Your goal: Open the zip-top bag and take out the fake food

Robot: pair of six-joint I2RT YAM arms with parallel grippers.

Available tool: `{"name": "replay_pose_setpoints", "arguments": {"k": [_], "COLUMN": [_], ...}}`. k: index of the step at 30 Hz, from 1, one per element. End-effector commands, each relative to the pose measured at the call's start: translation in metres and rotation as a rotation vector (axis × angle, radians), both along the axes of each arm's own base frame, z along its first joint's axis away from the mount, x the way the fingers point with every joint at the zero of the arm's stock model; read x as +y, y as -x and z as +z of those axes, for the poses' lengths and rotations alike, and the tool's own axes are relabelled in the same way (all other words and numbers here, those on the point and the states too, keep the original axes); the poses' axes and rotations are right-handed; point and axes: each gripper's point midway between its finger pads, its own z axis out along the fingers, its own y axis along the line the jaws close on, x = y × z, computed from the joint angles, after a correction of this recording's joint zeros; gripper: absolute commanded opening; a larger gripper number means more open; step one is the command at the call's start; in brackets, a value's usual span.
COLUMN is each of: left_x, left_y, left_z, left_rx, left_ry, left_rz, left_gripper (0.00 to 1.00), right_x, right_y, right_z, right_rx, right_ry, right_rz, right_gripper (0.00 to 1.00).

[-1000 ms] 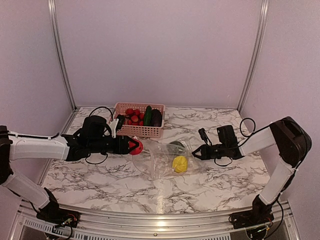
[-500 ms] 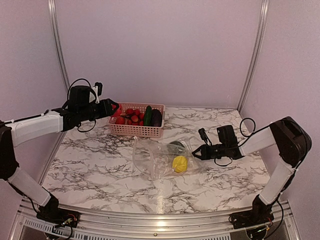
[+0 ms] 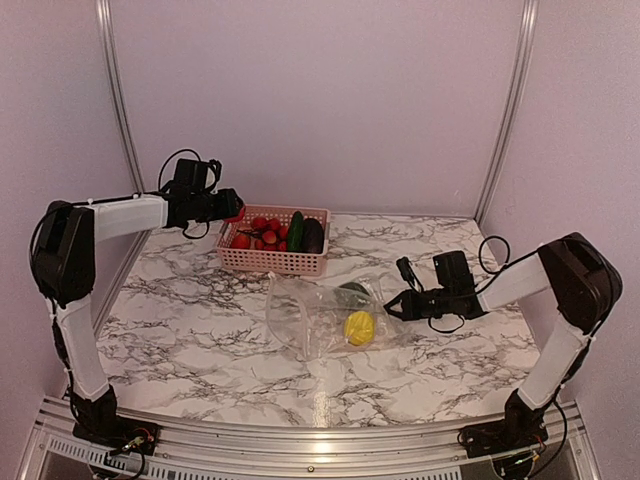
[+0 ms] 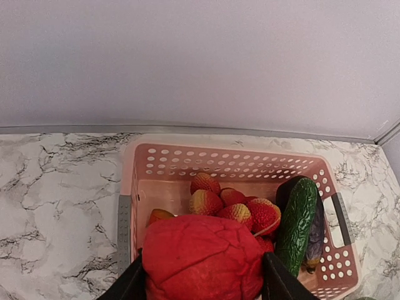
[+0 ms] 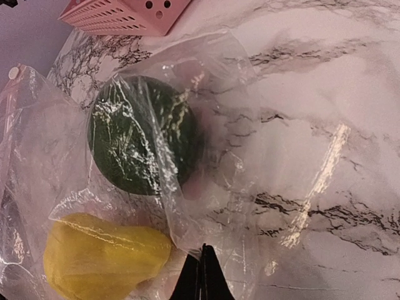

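The clear zip-top bag (image 3: 320, 315) lies on the marble in the middle, its mouth facing left. A yellow lemon (image 3: 359, 327) and a dark green round piece (image 3: 352, 291) lie inside it; both show in the right wrist view, lemon (image 5: 103, 255) and green piece (image 5: 140, 134). My right gripper (image 3: 393, 305) is shut on the bag's right edge (image 5: 206, 240). My left gripper (image 3: 230, 206) is raised over the left end of the pink basket (image 3: 290, 262), shut on a red round piece (image 4: 203, 257).
The pink basket (image 4: 134, 187) stands at the back and holds a red cluster (image 4: 234, 209), a cucumber (image 4: 299, 222) and an eggplant (image 3: 314, 235). Metal frame posts stand at the back corners.
My left gripper carried the red piece from the bag's mouth up and back, and now holds it over the basket's left end. The right gripper stayed shut on the bag.
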Motion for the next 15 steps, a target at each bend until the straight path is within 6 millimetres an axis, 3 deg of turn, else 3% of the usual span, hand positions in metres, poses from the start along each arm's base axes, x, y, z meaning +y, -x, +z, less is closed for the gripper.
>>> {"name": "replay_pose_setpoints", "arguments": {"k": [1, 9, 12, 15], "left_x": [0.001, 0.009, 0.014, 0.015], "left_y": [-0.028, -0.077, -0.086, -0.086], "left_z": [-0.009, -0.047, -0.047, -0.036], "left_rx": [-0.018, 0.048, 0.060, 0.048], "left_ry": [-0.066, -0.161, -0.188, -0.189], "left_rz": [-0.003, 0.045, 0.067, 0.066], "left_gripper": [0.37, 0.49, 0.58, 0.74], "right_x": [-0.001, 0.001, 0.002, 0.003], "right_y": [-0.009, -0.013, -0.015, -0.016], "right_z": [-0.001, -0.004, -0.005, -0.001], "right_rx": [-0.004, 0.005, 0.009, 0.002], "right_ry": [0.008, 0.011, 0.006, 0.002], "right_rz": [-0.006, 0.001, 0.003, 0.003], "right_gripper": [0.00, 0.00, 0.00, 0.00]}}
